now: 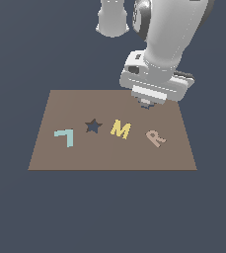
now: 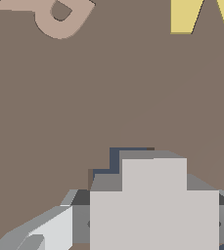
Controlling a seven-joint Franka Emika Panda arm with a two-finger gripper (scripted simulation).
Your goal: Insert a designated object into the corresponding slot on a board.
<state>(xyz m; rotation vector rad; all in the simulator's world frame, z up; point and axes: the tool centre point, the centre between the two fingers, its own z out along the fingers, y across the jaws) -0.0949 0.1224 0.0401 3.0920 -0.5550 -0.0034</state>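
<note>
A: Claw [image 1: 145,105] is low over the far part of the board [image 1: 60,153], behind the yellow M [image 1: 120,129] and the pink R [image 1: 155,138]. Something small and pale grey shows under it, but I cannot tell if the fingers are apart or closed on it.

B: And the slot [image 2: 114,161]?

A: In the wrist view, a dark stepped edge shows directly beside the claw body. I judge this is the cross-shaped cut-out, mostly hidden. The star cut-out [image 1: 93,125] is well apart, between the teal L [image 1: 65,137] and the M.

B: How will the piece handle?

A: I think it is small, light and stiff, with smooth sides that can slip. A hold across two opposite flat parts seems best, so the arms stay aligned with the slot.
</note>
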